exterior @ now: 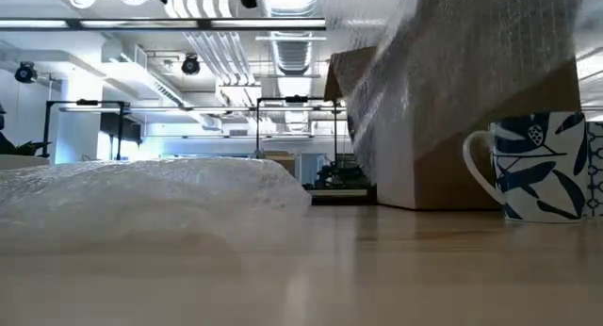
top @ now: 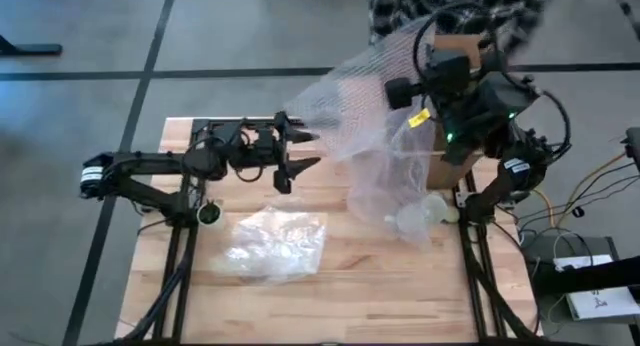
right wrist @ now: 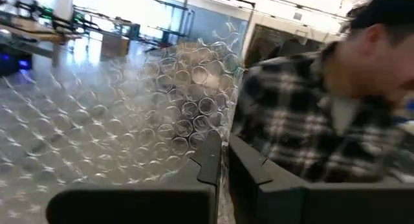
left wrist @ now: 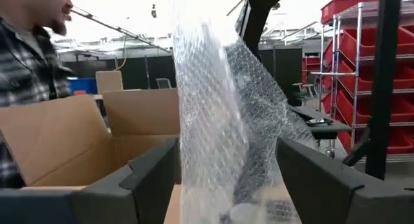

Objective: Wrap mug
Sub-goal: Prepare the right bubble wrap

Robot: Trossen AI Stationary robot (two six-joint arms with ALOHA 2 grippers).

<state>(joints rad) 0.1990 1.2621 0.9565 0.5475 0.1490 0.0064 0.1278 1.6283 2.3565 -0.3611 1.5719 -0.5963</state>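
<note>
you had the right gripper (top: 408,90) raised over the far right of the wooden table (top: 350,286), its jaws pinched nearly closed on the edge of a clear bubble wrap sheet (top: 370,126); in the right wrist view the round bubbles filled the space ahead of the fingers (right wrist: 210,162). the sheet hung down in a crinkled, translucent drape toward the table's right side. your left gripper (top: 300,151) sat mid-table, its jaws spread wide with the hanging sheet between them but not touching. the mug (exterior: 537,166), white ceramic with dark blue leaf prints and a looped handle, stood upright on the table, beside a brown cardboard box (exterior: 452,156). a second crumpled wad of bubble wrap (top: 275,244) lay flat on the near-left part of the table. a person in a plaid shirt (right wrist: 304,120) stood behind the box.
</note>
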